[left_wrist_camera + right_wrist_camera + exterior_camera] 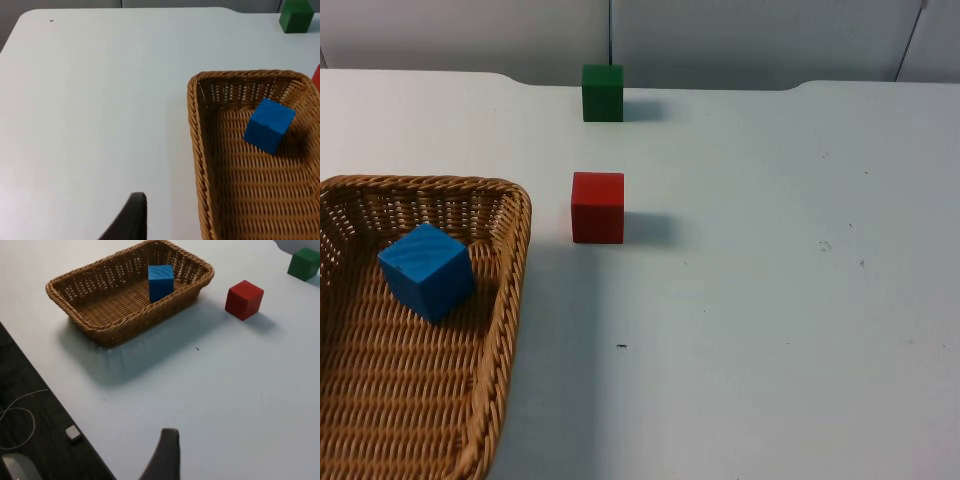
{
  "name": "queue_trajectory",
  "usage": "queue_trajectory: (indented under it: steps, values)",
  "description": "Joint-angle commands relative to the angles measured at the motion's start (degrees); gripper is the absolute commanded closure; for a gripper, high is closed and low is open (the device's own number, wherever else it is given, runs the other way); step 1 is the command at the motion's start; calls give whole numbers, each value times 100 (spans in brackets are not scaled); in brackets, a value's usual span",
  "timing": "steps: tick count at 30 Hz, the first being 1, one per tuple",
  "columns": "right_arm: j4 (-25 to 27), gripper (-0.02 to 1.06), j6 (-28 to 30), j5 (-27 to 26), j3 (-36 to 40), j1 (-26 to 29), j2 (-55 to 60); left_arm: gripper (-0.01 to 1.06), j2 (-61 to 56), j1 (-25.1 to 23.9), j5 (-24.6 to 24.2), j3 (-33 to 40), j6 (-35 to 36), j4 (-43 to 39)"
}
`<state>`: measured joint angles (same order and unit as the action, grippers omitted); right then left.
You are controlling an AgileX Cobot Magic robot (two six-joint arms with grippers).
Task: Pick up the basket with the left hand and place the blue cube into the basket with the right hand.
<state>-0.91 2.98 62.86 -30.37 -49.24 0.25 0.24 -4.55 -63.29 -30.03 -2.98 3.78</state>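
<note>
basket (505, 300) rests on white table (770, 300), near edge | blue cube (426, 271) turned at an angle inside basket, flat on its floor | red cube (597, 207) just beside basket | green cube (603, 92) farther back | left gripper (131, 220) beside basket, apart, jaw state unclear | right gripper (165, 455) well apart from basket, jaw state unclear

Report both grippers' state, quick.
Left gripper: beside the basket, holding nothing; open or shut cannot be told.
Right gripper: over bare table, holding nothing; cannot be told.

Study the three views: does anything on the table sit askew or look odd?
Only the blue cube: it sits turned at an angle in the wicker basket, though flat on its floor. The red cube and the green cube sit squarely on the table.
</note>
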Motion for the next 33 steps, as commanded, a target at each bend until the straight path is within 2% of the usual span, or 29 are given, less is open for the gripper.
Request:
queue_trajectory:
  steps: [1,30,33]
  values:
    - [-37,28,-1,-12,38,-1,-25,0,-24,19,165,77,-8,39]
    - [91,28,-4,-65,81,-1,-25,0,-24,19,164,78,2,26]
    - [91,22,-4,-63,81,-1,-25,0,-24,19,164,78,2,26]
